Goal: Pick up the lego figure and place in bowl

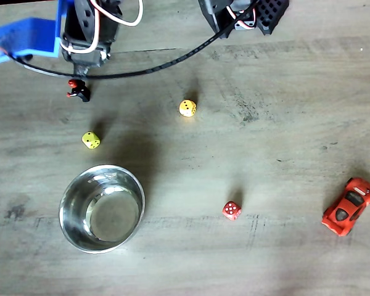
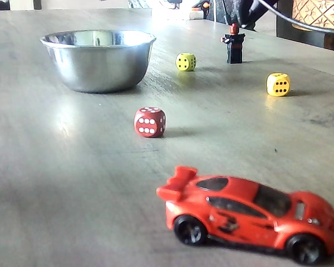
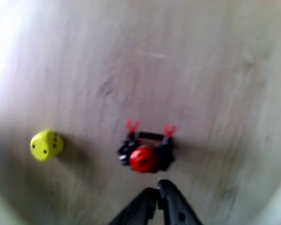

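Standing upright on the wooden surface (image 1: pixel 246 160), the lego figure (image 1: pixel 78 90) sits at far left in a fixed view, just beside the arm. Hand (image 3: pixel 158 193): clenched, tips together, empty, just short of the figure in the wrist view. Bowl (image 1: pixel 71 200): nearer, well apart from the figure, a lime-yellow die (image 1: pixel 90 140) between them.

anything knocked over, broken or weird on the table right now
Nothing stands out. The lego figure stands upright, the bowl sits open side up with nothing in it, and the three dice and the red car rest flat on the table, spaced apart. The gripper is just short of the figure, fingertips together.
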`<state>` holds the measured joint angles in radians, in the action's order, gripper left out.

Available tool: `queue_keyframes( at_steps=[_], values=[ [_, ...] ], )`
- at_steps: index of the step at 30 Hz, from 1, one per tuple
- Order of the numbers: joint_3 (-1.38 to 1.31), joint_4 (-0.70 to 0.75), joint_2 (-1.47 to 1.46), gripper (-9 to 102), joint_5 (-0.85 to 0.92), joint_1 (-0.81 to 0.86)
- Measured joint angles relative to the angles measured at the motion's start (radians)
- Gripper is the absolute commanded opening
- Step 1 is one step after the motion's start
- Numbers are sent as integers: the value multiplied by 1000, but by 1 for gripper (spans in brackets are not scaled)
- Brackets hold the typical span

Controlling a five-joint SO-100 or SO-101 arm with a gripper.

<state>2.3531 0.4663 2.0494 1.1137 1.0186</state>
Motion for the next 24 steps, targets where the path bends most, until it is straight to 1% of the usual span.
queue_keyframes(
  at_steps=[4, 10, 13, 15, 24],
  values=[
    [-9, 0, 0, 3, 0, 2],
    [-61, 0, 0, 19, 0, 2],
    [-66, -2, 0, 25, 0, 2],
    [-67, -2, 0, 27, 0, 8],
    [-67, -2, -6, 26, 0, 38]
  ],
)
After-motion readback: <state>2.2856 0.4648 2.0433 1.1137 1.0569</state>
